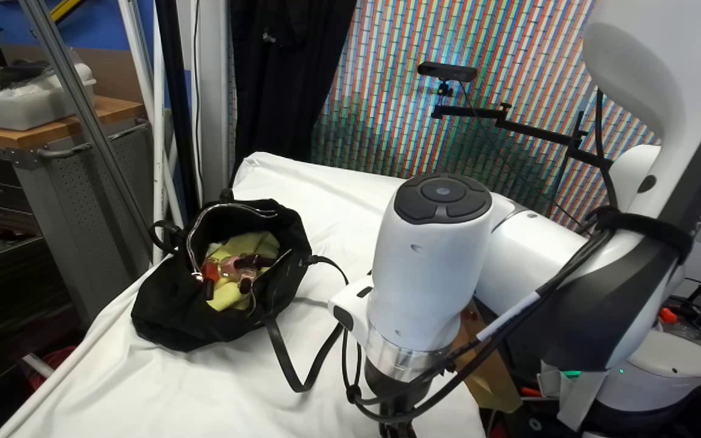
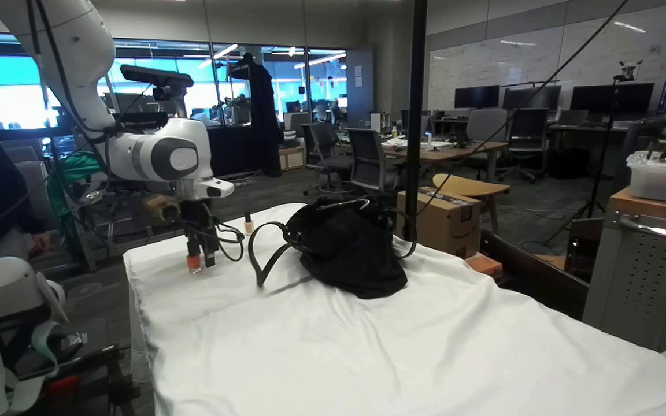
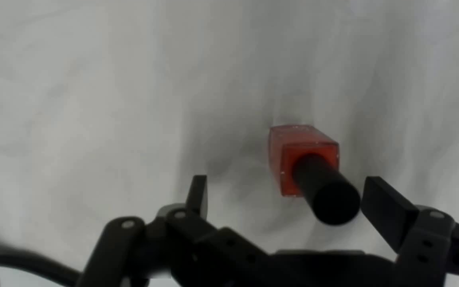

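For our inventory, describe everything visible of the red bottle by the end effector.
The red bottle is square-bodied, glossy like glass or clear plastic, with glints along its edges. A plain black cylindrical cap sits on top. It stands upright on the white cloth, between the spread fingers of the end effector, with the cap nearer the finger on the right of the wrist view. Whether they touch cannot be told. No label can be made out.
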### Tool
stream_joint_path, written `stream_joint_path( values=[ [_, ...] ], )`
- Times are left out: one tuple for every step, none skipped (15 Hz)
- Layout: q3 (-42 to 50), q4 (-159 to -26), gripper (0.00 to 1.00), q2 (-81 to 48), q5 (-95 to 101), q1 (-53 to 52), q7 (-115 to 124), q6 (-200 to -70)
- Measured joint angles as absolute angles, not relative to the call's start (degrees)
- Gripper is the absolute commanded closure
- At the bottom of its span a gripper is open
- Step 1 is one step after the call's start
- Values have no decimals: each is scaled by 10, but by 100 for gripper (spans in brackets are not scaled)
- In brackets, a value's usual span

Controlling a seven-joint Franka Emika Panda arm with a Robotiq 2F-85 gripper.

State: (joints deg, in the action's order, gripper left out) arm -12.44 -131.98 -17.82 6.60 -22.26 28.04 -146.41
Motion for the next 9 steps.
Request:
stream_joint_path(
  values=[
    [-124, -1319, 0, -172, 71, -225, 281, -1460],
    [-123, -1318, 0, -166, 77, -227, 283, -1455],
    [-123, -1318, 0, -161, 82, -230, 286, -1451],
    [-123, -1318, 0, -155, 86, -232, 290, -1447],
    [-123, -1318, 0, -152, 88, -234, 294, -1444],
    [-123, -1318, 0, -149, 91, -236, 299, -1442],
    [-123, -1319, 0, -147, 95, -238, 304, -1441],
    [-123, -1319, 0, -147, 101, -240, 312, -1441],
    [-123, -1320, 0, -147, 105, -242, 319, -1441]
  ],
)
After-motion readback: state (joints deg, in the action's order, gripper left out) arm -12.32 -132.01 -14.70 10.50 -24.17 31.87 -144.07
